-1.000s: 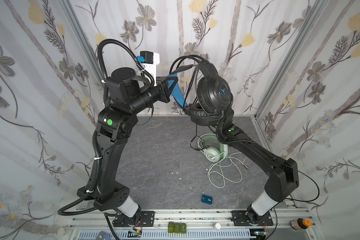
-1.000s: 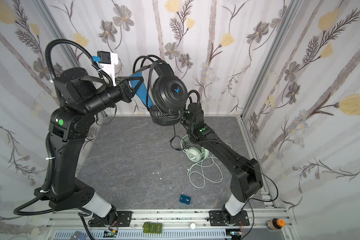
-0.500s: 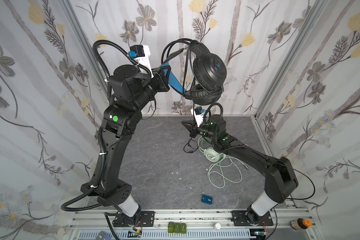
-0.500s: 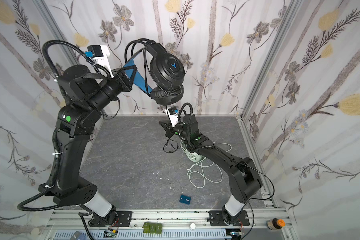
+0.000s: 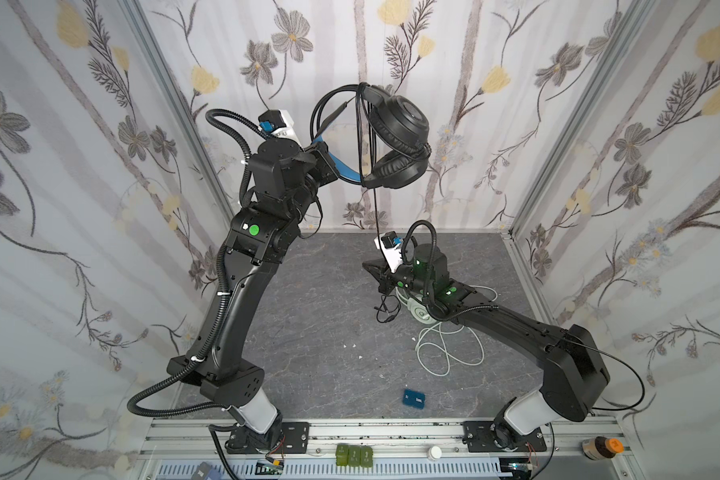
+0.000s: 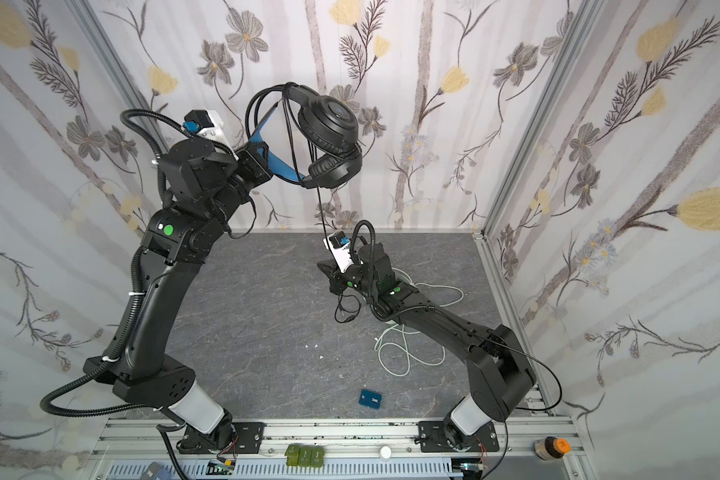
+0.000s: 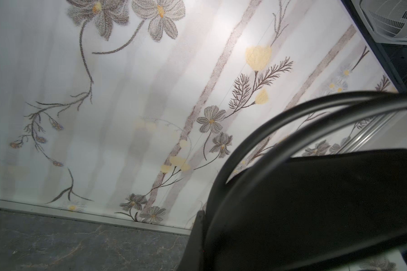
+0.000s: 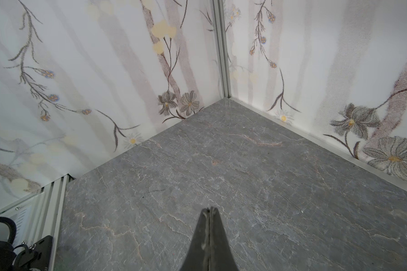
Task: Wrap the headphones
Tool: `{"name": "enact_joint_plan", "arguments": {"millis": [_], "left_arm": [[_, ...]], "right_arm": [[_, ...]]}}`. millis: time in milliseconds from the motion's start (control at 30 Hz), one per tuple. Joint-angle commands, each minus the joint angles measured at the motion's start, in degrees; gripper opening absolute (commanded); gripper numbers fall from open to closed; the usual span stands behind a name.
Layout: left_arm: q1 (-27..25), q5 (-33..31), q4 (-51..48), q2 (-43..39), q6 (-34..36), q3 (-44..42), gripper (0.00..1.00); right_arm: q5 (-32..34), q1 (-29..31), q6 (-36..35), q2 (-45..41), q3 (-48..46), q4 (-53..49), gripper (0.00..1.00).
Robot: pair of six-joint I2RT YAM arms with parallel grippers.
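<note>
Mid-wrap, I reckon: left pincer clamps the black headset aloft by its blue headband, right pincer closed low by the dangling black cable, hold unclear; next, swing cable round the band.

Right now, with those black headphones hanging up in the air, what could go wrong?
The left claw pinches the black headphones only by the blue band, so they might slip. Their cable loops look loose and may slide off; the right claw is shut, seemingly empty. The right arm lies over the green headphones and could snag their pale cord.
</note>
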Motion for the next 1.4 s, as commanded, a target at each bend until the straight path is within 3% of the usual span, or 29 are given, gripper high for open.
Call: {"name": "enact_joint_plan", "arguments": {"millis": [0, 333, 633, 767, 967, 1200, 1367], "left_arm": [[0.0, -8.0, 5.0, 0.6, -3.2, -0.4, 0.00], [0.1, -17.7, 0.6, 3.1, 2.1, -5.0, 0.00], [-0.4, -24.3, 4.4, 0.4, 16.5, -19.7, 0.00], [-1.2, -23.6, 6.2, -2.9, 23.1, -27.4, 0.00], [-2.0, -14.7, 3.1, -7.8, 31.7, -35.2, 0.00], [-2.7, -6.0, -7.0, -11.4, 37.8, -37.3, 0.00], [-2.7, -2.7, -13.8, -13.1, 39.7, -36.1, 0.00]], "right_arm": [[4.4, 1.7, -4.8, -1.4, 0.1, -5.5, 0.00], [13.0, 10.0, -12.9, -5.9, 2.6, -15.4, 0.00], [19.5, 12.3, -17.4, -9.5, 12.1, -24.4, 0.00], [23.1, 12.3, -19.7, -9.7, 16.5, -27.4, 0.00], [32.0, 12.3, -27.7, -7.5, 22.8, -32.8, 0.00], [42.3, 11.9, -36.5, -4.5, 25.4, -33.4, 0.01], [45.5, 11.1, -39.1, -3.3, 26.8, -33.1, 0.03]]}}
